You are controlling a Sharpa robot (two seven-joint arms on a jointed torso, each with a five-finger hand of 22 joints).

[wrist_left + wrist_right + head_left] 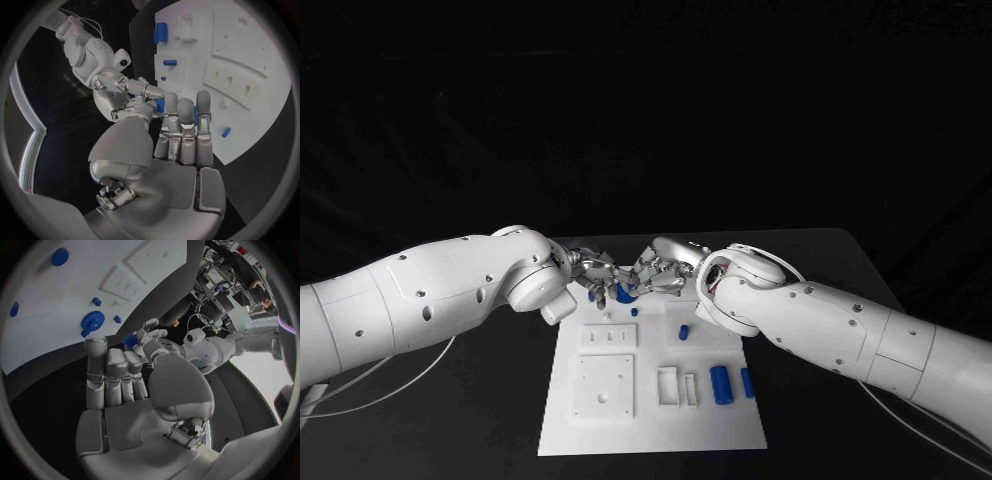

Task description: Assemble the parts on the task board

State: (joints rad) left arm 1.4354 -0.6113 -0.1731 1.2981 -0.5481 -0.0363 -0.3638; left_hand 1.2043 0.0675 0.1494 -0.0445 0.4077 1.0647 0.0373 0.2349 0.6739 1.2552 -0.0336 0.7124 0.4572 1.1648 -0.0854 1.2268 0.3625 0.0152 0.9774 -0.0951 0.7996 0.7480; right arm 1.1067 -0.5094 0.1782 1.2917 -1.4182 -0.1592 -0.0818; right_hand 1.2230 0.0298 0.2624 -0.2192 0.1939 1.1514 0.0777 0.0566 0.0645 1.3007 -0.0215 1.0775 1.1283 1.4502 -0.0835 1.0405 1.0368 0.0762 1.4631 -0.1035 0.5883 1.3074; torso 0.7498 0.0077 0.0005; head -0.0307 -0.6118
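My left hand [593,271] and right hand [661,274] meet fingertip to fingertip above the far edge of the white task board [653,420]. Between them is a small blue part [627,294], and fingers of both hands close on it. The left wrist view shows the blue part [160,105] between my left thumb and fingers [182,131], with the right hand [127,93] reaching onto it. From the right wrist, the blue part [130,341] sits past my right fingers [115,374], against the left hand [150,330].
Loose blue parts lie on the board: a short cylinder [685,331], two longer ones [720,384] [747,382] near the right edge, and a tiny one [635,312]. White raised blocks [607,385] and a slotted plate [609,336] sit on the board's left half.
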